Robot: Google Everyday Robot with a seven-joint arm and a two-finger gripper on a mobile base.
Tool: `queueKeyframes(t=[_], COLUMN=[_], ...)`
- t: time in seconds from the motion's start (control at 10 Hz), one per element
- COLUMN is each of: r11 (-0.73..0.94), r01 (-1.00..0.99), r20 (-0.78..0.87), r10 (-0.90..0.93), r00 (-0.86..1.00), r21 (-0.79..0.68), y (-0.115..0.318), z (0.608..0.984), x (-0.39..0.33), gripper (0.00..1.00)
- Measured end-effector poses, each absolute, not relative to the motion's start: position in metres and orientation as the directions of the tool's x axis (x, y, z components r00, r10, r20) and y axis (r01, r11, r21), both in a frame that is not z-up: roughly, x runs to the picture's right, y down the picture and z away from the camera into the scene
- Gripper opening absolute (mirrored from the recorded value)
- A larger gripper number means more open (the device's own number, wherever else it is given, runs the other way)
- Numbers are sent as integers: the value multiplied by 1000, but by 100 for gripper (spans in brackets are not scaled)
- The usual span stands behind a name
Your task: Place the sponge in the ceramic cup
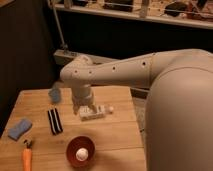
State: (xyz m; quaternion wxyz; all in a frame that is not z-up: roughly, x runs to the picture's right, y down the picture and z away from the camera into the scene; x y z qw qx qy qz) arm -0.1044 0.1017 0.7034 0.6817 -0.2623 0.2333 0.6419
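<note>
While the sponge (20, 128) lies at the counter's (117, 142) left edge, apart from the cup (55, 94), the claw (93, 113) is over mid-counter; whether it touches it I cannot tell. Its jaws are part open.

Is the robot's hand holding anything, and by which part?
Cannot tell: the hand is over the middle of the table. The sponge is not held; it lies apart near the left edge.

Matt wooden table (117, 140); soft sponge (19, 128); smooth white plastic gripper (93, 113) over table centre.
</note>
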Motion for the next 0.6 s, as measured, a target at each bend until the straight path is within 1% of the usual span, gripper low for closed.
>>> queueKeyframes(t=[0.3,0.4,0.6], r11=[40,66,164], r01=[-997,-995,-970], r20=[-652,-638,-587], r10=[755,763,773], r00=[70,102,239], r21=[-61,-80,-178], y=[100,96,82], z=[703,706,710], x=[-106,-110,-143], gripper=[65,65,65])
